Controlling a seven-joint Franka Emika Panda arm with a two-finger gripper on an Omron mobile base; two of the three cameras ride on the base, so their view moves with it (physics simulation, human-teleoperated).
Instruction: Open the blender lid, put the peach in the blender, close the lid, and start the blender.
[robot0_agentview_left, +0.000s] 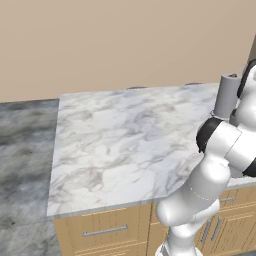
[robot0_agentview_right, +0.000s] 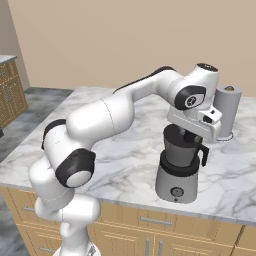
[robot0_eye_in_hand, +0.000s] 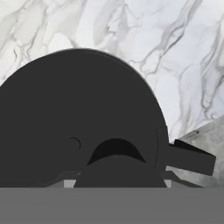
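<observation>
The blender (robot0_agentview_right: 176, 180) stands near the counter's front edge, with a silver-grey base, a round front knob and a dark jar (robot0_agentview_right: 181, 152) whose handle is on the right. The black blender lid (robot0_agentview_right: 174, 130) lies across the jar's top. My gripper (robot0_agentview_right: 191, 136) points straight down onto it. In the hand view the blender lid (robot0_eye_in_hand: 78, 113) is a wide black disc, its raised knob (robot0_eye_in_hand: 118, 164) sits right at my fingertips, and the jar handle (robot0_eye_in_hand: 189, 158) sticks out to the right. The gripper is shut on that knob. The peach is out of view.
A plain grey upright cylinder (robot0_agentview_right: 227, 112) stands just behind and to the right of the blender, and it also shows as the grey cylinder (robot0_agentview_left: 227, 95) in the left base view. The marble counter (robot0_agentview_left: 125, 140) stretches wide to the left. Wooden drawers (robot0_agentview_left: 105, 231) run below its front edge.
</observation>
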